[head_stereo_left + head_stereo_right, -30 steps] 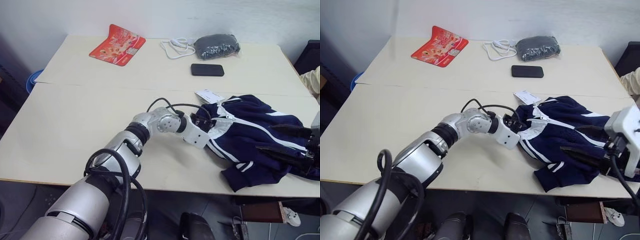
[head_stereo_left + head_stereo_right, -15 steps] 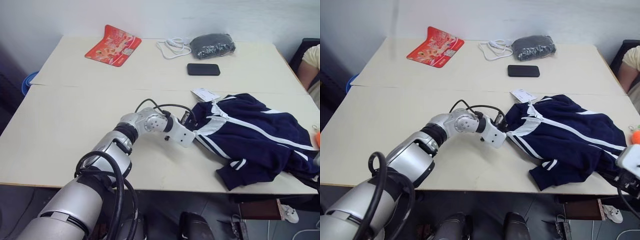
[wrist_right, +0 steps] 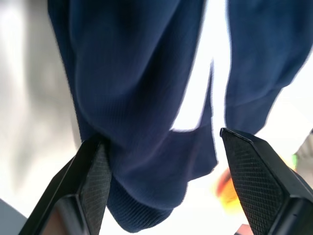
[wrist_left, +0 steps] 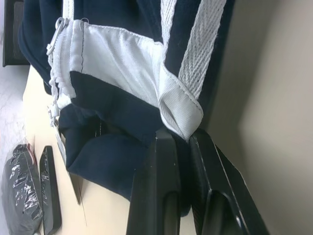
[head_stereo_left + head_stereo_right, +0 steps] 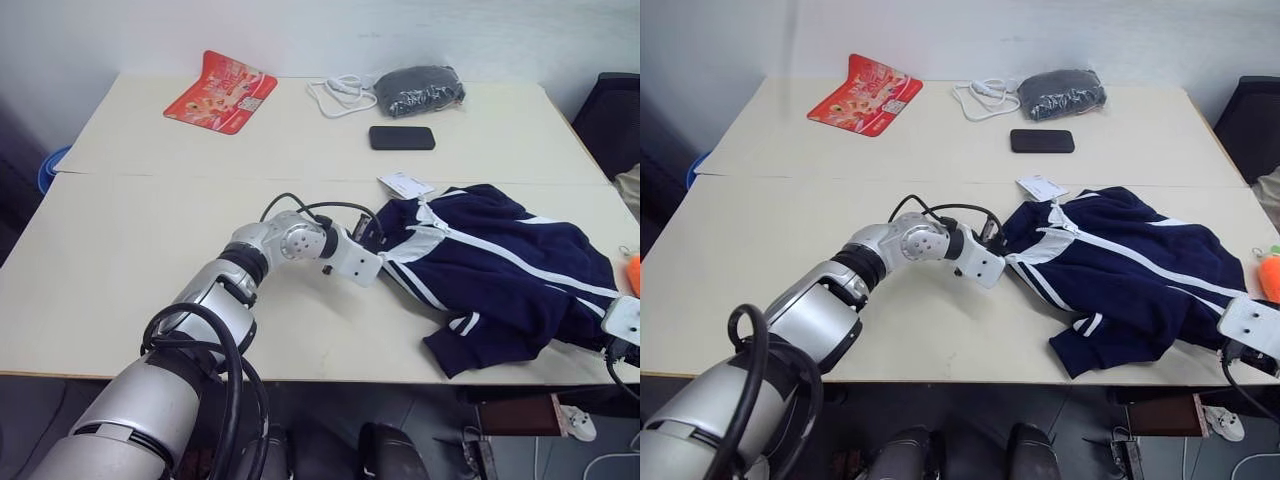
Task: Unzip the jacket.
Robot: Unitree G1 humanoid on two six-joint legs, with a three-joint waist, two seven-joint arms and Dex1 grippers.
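1. The navy-blue track jacket (image 5: 500,275) lies crumpled on the right half of the near table (image 5: 130,260), its collar end toward the table's middle and its far side lying toward the right edge.
2. A white zipper line (image 5: 510,255) runs diagonally across the jacket from the collar toward the right, and it looks closed along what can be seen.
3. The left gripper (image 4: 182,139) reaches across the table to the jacket's white-trimmed collar (image 5: 405,250).
4. In the left wrist view its two black fingers (image 4: 159,196) stand pressed together with the corner of the white collar trim pinched between their tips.
5. The right gripper (image 3: 171,161) sits over the table at the picture's right edge, by the jacket's hem end.
6. In the right wrist view its fingers are spread wide, with dark blue fabric hanging between them; one pad (image 3: 95,176) seems to touch the cloth, though the blur makes that uncertain.
7. A white paper tag (image 5: 403,184) lies just beside the collar, on the far side.
8. On the far table (image 5: 300,135) rest a black phone (image 5: 401,138), a dark grey speckled bundle (image 5: 418,89), a white cable (image 5: 338,95) and a red packet (image 5: 220,91).
9. An orange object (image 5: 1268,277) shows at the right edge, past the jacket.
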